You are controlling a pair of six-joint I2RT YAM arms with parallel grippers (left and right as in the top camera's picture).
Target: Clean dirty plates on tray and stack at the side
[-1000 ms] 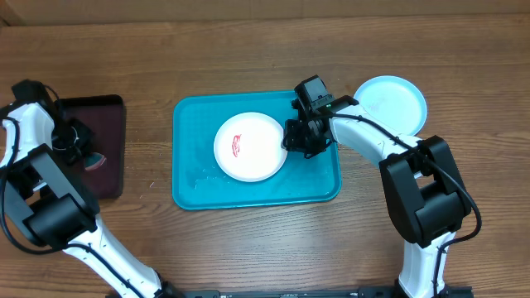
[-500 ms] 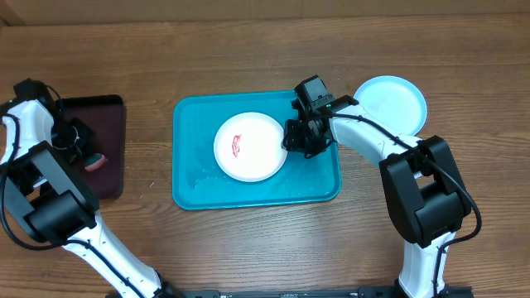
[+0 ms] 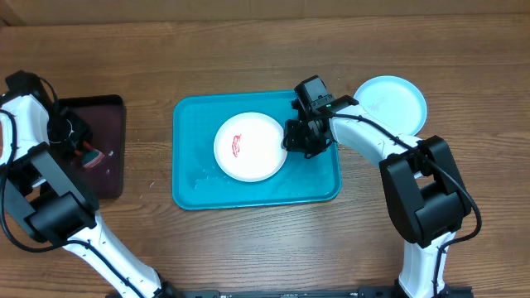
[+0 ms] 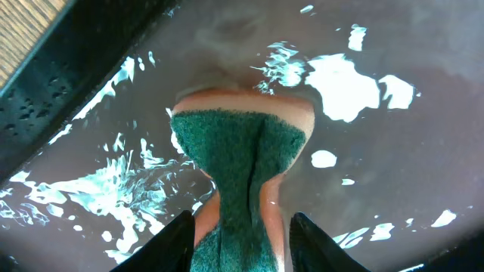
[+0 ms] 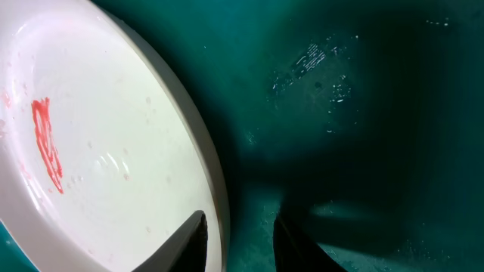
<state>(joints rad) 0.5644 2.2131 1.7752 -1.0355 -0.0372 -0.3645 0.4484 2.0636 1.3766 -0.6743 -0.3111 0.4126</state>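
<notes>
Left pincer (image 4: 242, 239): low over the maroon tray (image 3: 103, 116), its two fingers either side of the sponge (image 4: 238, 143). Whether they still touch it or merely flank it cannot be told.
Sponge: green scrub face up, pale body showing at the edges, creased down the middle, lying in a wet film on the maroon tray.
Right pincer (image 5: 240, 227): at the right edge of the white plate (image 3: 261, 157), one finger over the plate and one over the teal tray (image 3: 190, 178). The rim passes between them, with some tray showing beside the outer finger, so a firm hold cannot be confirmed.
White plate: flat in the middle of the teal tray, bearing a red smear (image 3: 237, 146) left of centre.
Light blue plate (image 3: 393, 99): on the surface (image 3: 248, 248), right of the teal tray, looking clean.
Step in hand: letting go of the sponge after squeezing it in the maroon tray.
Doing it well: when next taking up the sponge, grip it squarely across its middle, scrub face kept downward for the wipe.
Support: the right pincer should pin the rim so the plate cannot slide.
Risk: a shallow pinch may let the wet sponge slip.
</notes>
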